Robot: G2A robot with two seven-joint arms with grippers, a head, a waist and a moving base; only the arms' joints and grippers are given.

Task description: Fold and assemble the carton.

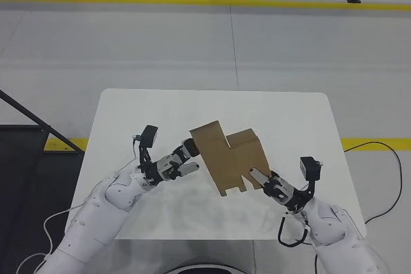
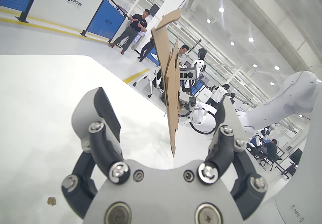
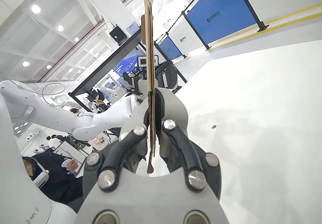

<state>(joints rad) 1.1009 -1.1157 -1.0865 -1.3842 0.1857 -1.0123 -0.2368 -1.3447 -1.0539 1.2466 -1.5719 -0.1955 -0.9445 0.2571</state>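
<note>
The flat brown cardboard carton blank [image 1: 225, 156] hangs edge-on above the middle of the white table [image 1: 288, 113]. My right gripper [image 3: 154, 101] is clamped on its near corner. My left gripper [image 2: 163, 106], fingers spread, straddles the opposite edge without touching it.

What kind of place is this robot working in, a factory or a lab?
Probably a large robot test hall or showroom: blue partition panels divide it, yellow lines mark the floor, and another white humanoid robot stands beyond the carton.
</note>
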